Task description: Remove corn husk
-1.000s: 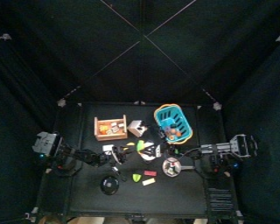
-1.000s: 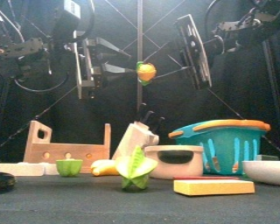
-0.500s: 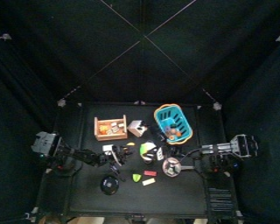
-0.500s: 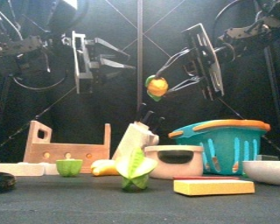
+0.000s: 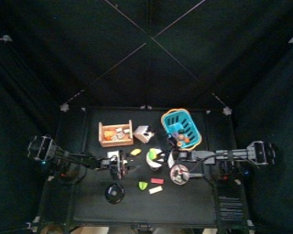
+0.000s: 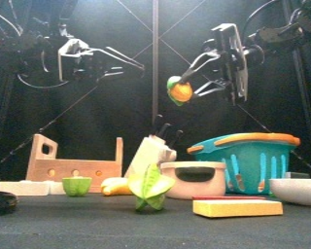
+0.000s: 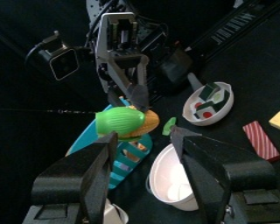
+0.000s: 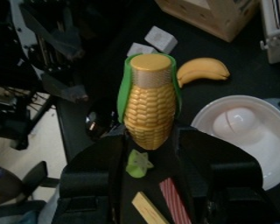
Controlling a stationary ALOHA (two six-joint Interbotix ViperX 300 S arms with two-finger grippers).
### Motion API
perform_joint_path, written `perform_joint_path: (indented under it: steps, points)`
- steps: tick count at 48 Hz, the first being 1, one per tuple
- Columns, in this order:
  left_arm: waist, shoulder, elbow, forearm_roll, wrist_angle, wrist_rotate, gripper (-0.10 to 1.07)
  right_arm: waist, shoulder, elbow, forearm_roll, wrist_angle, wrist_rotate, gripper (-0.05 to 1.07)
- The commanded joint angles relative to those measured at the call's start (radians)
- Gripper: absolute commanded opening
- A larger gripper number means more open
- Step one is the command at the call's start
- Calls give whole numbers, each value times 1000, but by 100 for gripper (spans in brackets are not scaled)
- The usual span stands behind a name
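Note:
High over the table, my right gripper point(image 6: 204, 80) is shut on a small yellow corn cob point(image 6: 182, 92). In the right wrist view the cob point(image 8: 150, 101) stands upright between the jaws of the right gripper point(image 8: 152, 142). The light-green corn husk point(image 8: 132, 77) still clings to its back side. Seen from the left wrist, the husk point(image 7: 116, 120) covers most of the cob. My left gripper point(image 6: 124, 64) hangs to the left of the cob, apart from it. Its jaws are wide open and empty, which the left wrist view confirms for the left gripper point(image 7: 157, 150).
On the table below stand a blue basket point(image 6: 243, 156), a wooden rack point(image 6: 78, 160), a grey pot point(image 6: 197, 181), a white bowl point(image 6: 298, 190), a yellow block point(image 6: 236, 207), a banana point(image 6: 116, 186), a green cup point(image 6: 77, 185) and a light-green leaf-shaped piece point(image 6: 151, 189).
The left gripper has let go of the cob and drawn back to the left. The right gripper has carried the cob a little to the right and lower.

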Motion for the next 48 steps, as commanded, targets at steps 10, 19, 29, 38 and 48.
perform_joint_path:
  steps: [10,19,29,38,48]
  points:
    - [9,55,-60,0,-14,0,103,5,14,-44,-15,-3,-2,60]
    - [17,87,-91,0,-21,2,103,23,40,-64,-35,0,-2,60]
    - [29,123,-106,-9,-51,12,103,41,66,-81,-37,2,-5,60]
    - [31,144,-115,-12,-60,32,103,44,75,-94,-38,3,-5,60]
    - [31,146,-115,-12,-60,34,103,44,75,-97,-41,2,-5,60]
